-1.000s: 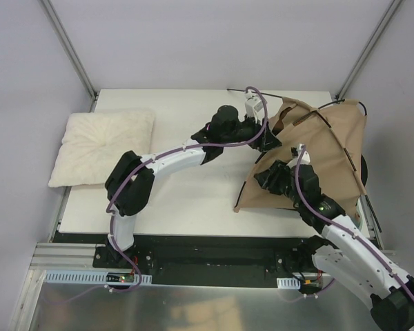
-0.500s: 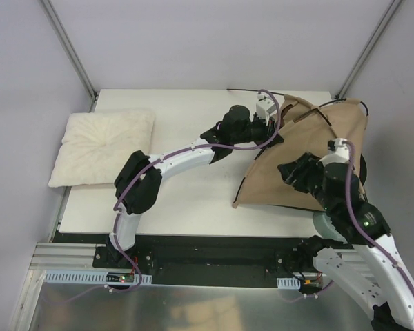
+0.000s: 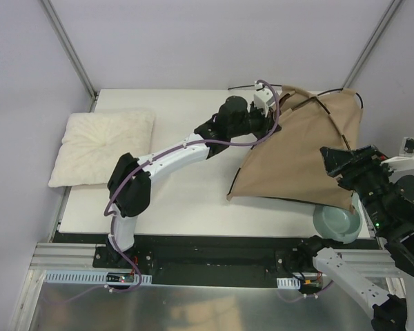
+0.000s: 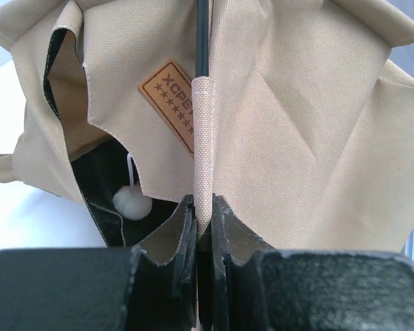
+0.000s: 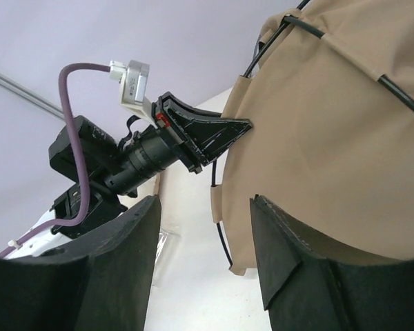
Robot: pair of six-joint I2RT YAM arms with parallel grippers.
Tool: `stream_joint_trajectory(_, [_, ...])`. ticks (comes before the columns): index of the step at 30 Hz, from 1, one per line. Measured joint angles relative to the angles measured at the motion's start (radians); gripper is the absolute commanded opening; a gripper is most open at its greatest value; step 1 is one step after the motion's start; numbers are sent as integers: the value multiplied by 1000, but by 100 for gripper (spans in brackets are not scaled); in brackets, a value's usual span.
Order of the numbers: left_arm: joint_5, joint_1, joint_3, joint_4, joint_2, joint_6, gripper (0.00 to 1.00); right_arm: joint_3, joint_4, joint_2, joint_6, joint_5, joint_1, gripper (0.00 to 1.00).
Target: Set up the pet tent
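The top camera looks down from high up and sees the whole table. The left wrist camera sits just behind the left pincer, very close to the tent. The right wrist camera looks past the right pincer from farther back at that same tent.

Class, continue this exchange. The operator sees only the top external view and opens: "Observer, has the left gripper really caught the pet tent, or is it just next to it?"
Observer: Caught. The left gripper is shut on the fabric pole sleeve of the pet tent, with the black pole emerging above.
Operator: Anything beside that grip?
Observer: A brown label patch sits left of the sleeve, and a white pompom hangs lower left against black lining.
Operator: Right gripper?
Observer: The right gripper is open, nothing between its fingers, the tent beyond them.
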Motion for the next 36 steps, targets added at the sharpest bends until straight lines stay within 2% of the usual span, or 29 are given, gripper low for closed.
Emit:
stream_joint_trajectory(7, [-16,25,-33,-37,-136,100,0,27,-21,4,24,7,0,62])
stream_joint_trajectory(12, [27,108,-154,-51,-295,138,0,-5,-27,5,41,6,0,69])
stream_joint_trajectory(18, [71,194,-299,-105,-457,184,0,-39,-58,56,41,-15,0,72])
stream_joint_trajectory(24, [93,259,-411,-152,-589,221,0,-49,-100,157,-12,-179,0,72])
stream_joint_trajectory(30, [105,338,-507,-161,-670,245,0,-143,-125,226,-59,-349,0,72])
stream_joint_trajectory(33, [108,364,-533,-168,-679,247,0,-195,-127,241,-79,-435,0,66])
stream_joint_trajectory(35, [109,376,-543,-169,-679,248,0,-217,-129,242,-93,-488,0,56])
stream_joint_trajectory(36, [108,376,-547,-169,-679,248,0,-226,-131,242,-100,-509,0,47])
